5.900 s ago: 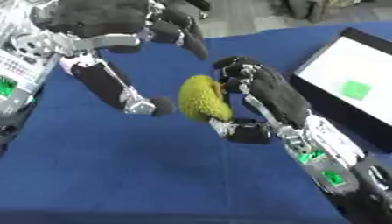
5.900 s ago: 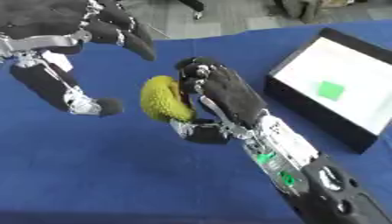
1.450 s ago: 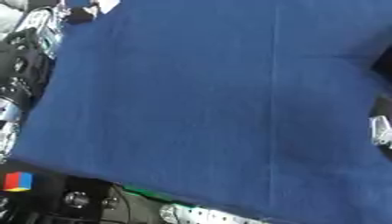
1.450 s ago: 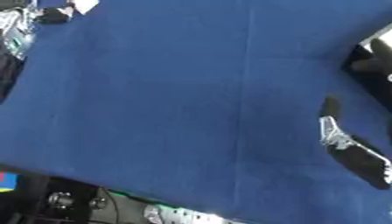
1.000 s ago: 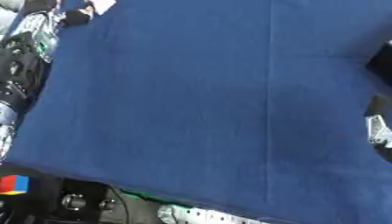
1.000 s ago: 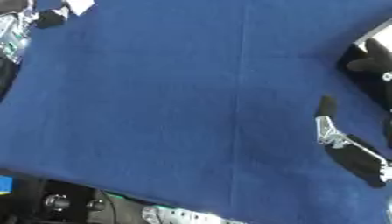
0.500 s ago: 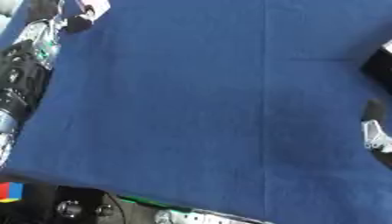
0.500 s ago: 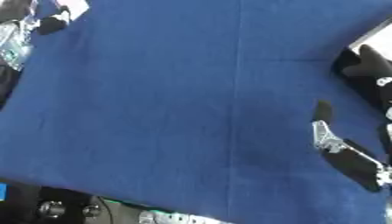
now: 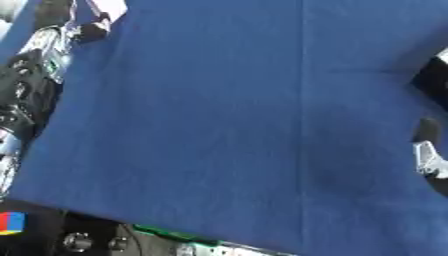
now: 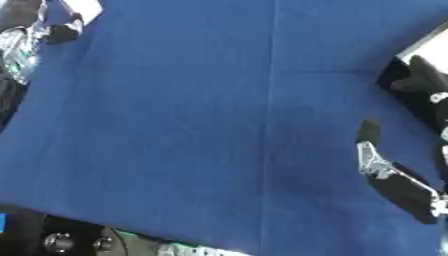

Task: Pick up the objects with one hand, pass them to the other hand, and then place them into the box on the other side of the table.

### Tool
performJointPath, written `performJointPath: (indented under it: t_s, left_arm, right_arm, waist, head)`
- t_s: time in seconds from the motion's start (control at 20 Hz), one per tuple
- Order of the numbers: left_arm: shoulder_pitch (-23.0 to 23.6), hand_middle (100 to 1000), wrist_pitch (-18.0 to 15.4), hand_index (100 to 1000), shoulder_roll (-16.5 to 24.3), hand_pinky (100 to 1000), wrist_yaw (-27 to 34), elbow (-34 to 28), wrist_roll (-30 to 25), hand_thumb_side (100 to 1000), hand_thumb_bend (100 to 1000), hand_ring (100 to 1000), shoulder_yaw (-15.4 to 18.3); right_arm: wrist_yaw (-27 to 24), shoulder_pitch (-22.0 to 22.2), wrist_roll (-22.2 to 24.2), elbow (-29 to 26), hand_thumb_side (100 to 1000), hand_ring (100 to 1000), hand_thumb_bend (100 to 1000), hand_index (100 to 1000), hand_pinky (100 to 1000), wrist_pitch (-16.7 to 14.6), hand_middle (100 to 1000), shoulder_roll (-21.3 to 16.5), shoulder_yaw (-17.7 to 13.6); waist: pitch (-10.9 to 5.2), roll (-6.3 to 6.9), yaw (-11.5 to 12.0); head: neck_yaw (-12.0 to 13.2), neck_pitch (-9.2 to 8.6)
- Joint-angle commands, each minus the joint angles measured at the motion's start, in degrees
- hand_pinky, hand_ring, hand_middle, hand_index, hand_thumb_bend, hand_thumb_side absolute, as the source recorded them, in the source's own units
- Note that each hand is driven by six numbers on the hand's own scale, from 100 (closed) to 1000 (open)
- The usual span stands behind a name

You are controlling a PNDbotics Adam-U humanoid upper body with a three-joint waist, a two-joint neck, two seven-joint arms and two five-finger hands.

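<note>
A pale pink-white object shows by my left hand in both views. The blue table cloth (image 9: 227,125) fills both pictures. My left arm (image 9: 31,85) runs along the left edge, and only a dark bit of my left hand (image 10: 61,31) shows at the top left corner. At the right edge, my right hand (image 10: 389,175) shows a bent thumb lying over the cloth. Its dark fingers (image 10: 418,80) are spread well apart from the thumb, beside a white corner of the box (image 10: 430,36). Nothing is held in what I see of the right hand. The rest of the box is out of view.
The table's near edge (image 9: 175,235) runs along the bottom, with dark equipment, knobs (image 9: 77,241) and a small red and blue patch (image 9: 10,222) below it.
About six seconds ago my right hand held a yellow-green object between both hands; that object is now out of sight. Over the last second the whole picture shifted a little and the hands hardly moved.
</note>
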Motion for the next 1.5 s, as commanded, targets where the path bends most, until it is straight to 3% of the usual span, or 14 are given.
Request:
performJointPath:
  t_s: [0.05, 0.25, 0.5, 0.55, 0.6, 0.65, 0.75, 0.8, 0.9, 1.0, 1.15, 1.3, 1.35, 1.5]
  left_arm:
    - [-1.6, 339, 1.4, 419, 1.0, 587, -0.7, -3.1, 1.7, 225, 100, 414, 1.6]
    - [-1.1, 266, 2.1, 351, 0.6, 559, 1.0, -7.1, 4.9, 263, 100, 375, 1.9]
    - [-1.0, 255, 0.9, 341, 0.4, 550, 3.3, -7.5, 9.0, 262, 100, 368, 0.7]
    - [-1.0, 267, 0.8, 354, 0.6, 550, 3.5, -7.4, 9.8, 228, 100, 371, 0.6]
    - [-1.1, 318, 1.0, 403, 0.8, 568, 3.6, -7.4, 10.7, 187, 100, 405, 0.6]
    - [-1.2, 455, 1.2, 540, 1.0, 631, 3.4, -7.3, 11.5, 154, 100, 506, 0.3]
    - [-1.2, 660, 1.3, 756, 1.1, 725, 2.2, -6.4, 11.7, 130, 243, 675, -0.7]
    - [-1.4, 714, 1.3, 804, 1.0, 747, 1.5, -5.6, 11.3, 176, 235, 721, -1.0]
    - [-2.0, 802, 1.3, 884, 0.4, 776, 1.4, -3.7, 9.9, 675, 100, 793, -0.5]
    - [-2.8, 807, 1.3, 891, -0.4, 772, 2.6, -1.9, 8.4, 843, 100, 797, 1.2]
    - [-3.4, 812, 0.9, 900, -1.0, 772, 4.9, -0.4, 7.2, 946, 100, 799, 3.5]
    - [-3.6, 809, 0.9, 898, -1.1, 769, 7.3, 0.4, 7.8, 969, 100, 793, 4.4]
    - [-3.6, 804, 0.9, 895, -1.2, 767, 8.0, 0.6, 8.1, 985, 100, 792, 4.5]
    - [-3.4, 796, 1.2, 886, -1.1, 762, 10.3, 1.3, 9.1, 1000, 100, 786, 4.3]
  right_arm:
    - [-0.1, -0.3, -0.1, -1.2, 418, 856, 100, 968, 821, 0.3, 681, -0.7, -0.5]
    - [0.0, -0.3, 0.0, -1.2, 418, 856, 100, 968, 822, 0.3, 678, -0.6, -0.5]
    - [0.3, -0.3, 0.2, -1.2, 419, 857, 100, 968, 824, 0.3, 680, -0.6, -0.4]
    - [0.3, -0.2, 0.3, -1.2, 419, 857, 100, 968, 824, 0.2, 681, -0.6, -0.4]
    - [0.4, -0.2, 0.4, -1.2, 419, 857, 100, 969, 825, 0.1, 682, -0.6, -0.5]
    - [0.4, -0.2, 0.4, -1.2, 419, 857, 100, 969, 825, 0.1, 682, -0.7, -0.5]
    - [0.3, -0.2, 0.6, -1.2, 419, 858, 100, 969, 825, -0.1, 682, -0.7, -0.5]
    - [0.3, -0.2, 0.7, -1.2, 419, 858, 100, 970, 825, -0.2, 682, -0.6, -0.5]
    - [0.2, -0.3, 0.8, -1.2, 418, 858, 100, 970, 826, -0.4, 683, -0.6, -0.4]
    - [0.0, -0.4, 0.9, -1.2, 417, 858, 100, 970, 826, -0.4, 684, -0.6, -0.5]
    - [-0.2, -0.6, 0.8, -1.2, 415, 859, 100, 971, 826, -0.3, 683, -0.6, -0.7]
    - [-0.5, -0.7, 0.7, -1.2, 375, 859, 100, 972, 825, -0.3, 682, -0.7, -0.7]
    - [-0.6, -0.8, 0.6, -1.2, 414, 859, 100, 972, 825, -0.3, 682, -0.7, -0.7]
    - [-0.9, -1.0, 0.5, -1.2, 414, 859, 100, 973, 825, -0.3, 681, -0.7, -0.7]
  waist:
    - [-1.11, -0.02, 0.1]
    - [-1.32, 0.07, 0.3]
    - [-1.84, 0.28, 0.6]
    - [-1.96, 0.3, 0.6]
    - [-2.08, 0.35, 0.6]
    - [-2.14, 0.39, 0.6]
    - [-2.18, 0.48, 0.6]
    - [-2.15, 0.46, 0.5]
    - [-2.03, 0.29, 0.4]
    - [-1.81, 0.02, 0.3]
    - [-1.19, -0.34, -0.1]
    - [-0.56, -0.54, -0.5]
    - [-0.33, -0.56, -0.5]
    - [0.26, -0.57, -0.9]
  head:
    - [0.3, 0.02]
    - [0.5, 0.8]
    - [0.8, 1.26]
    - [0.8, 1.33]
    - [0.9, 1.39]
    - [1.0, 1.38]
    - [1.1, 1.3]
    - [1.0, 1.23]
    - [0.9, 0.99]
    - [0.9, 0.68]
    - [0.7, -0.01]
    - [0.7, -0.42]
    - [0.6, -0.59]
    - [0.5, -1.4]
